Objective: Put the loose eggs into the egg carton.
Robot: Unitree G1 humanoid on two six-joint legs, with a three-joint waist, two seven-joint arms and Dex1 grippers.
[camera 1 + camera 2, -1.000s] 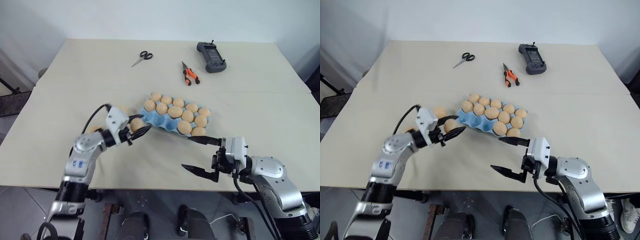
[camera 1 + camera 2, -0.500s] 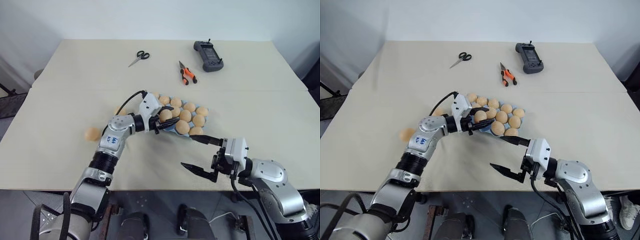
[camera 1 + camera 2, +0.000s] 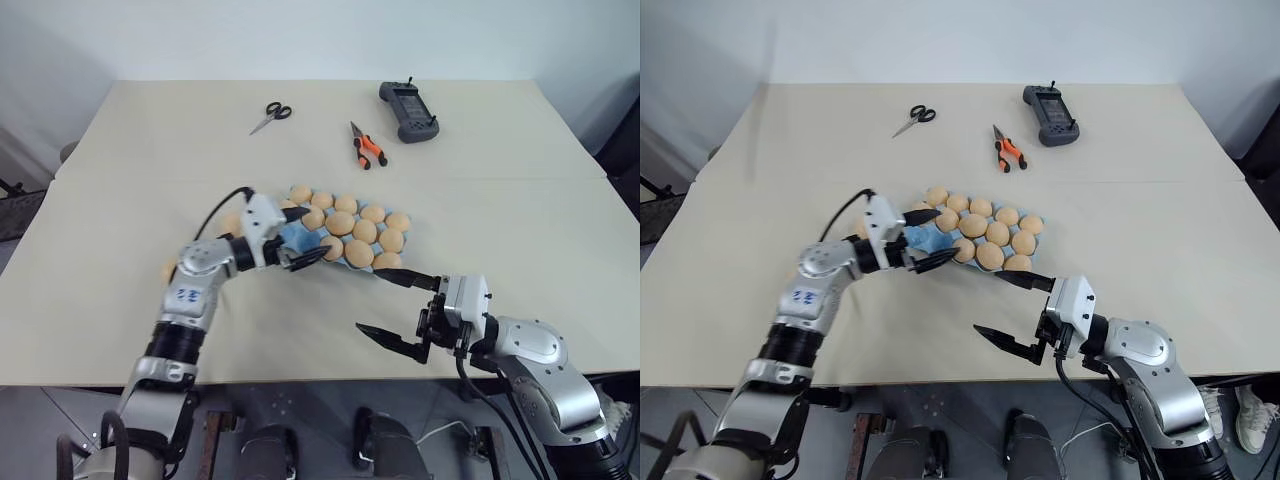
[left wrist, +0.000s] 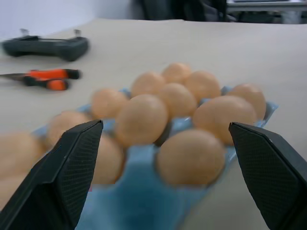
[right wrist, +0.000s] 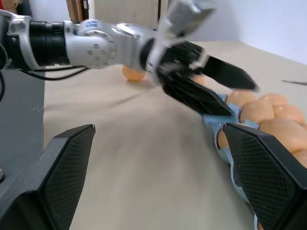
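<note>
**Fragile eggs: carton nearly full, strays off its left end**

The egg carton (image 3: 300,238) lies mid-table, most cups filled with tan eggs; bare blue shows at its left end. Loose eggs (image 3: 863,228) sit at about nine o'clock from it, partly hidden behind the left arm, so I cannot count them. They look light, smooth and brittle, likely to roll or slip; I would pinch one gently across its middle.

The left gripper (image 3: 297,236) hovers at the carton's left end, fingers spread wide and holding nothing. The right gripper (image 3: 398,314), jaws wide apart and empty, waits at five o'clock.

Scissors (image 3: 266,116), pliers (image 3: 362,147) and a black handset (image 3: 404,99) lie towards twelve, well apart; nothing blocks the way.
</note>
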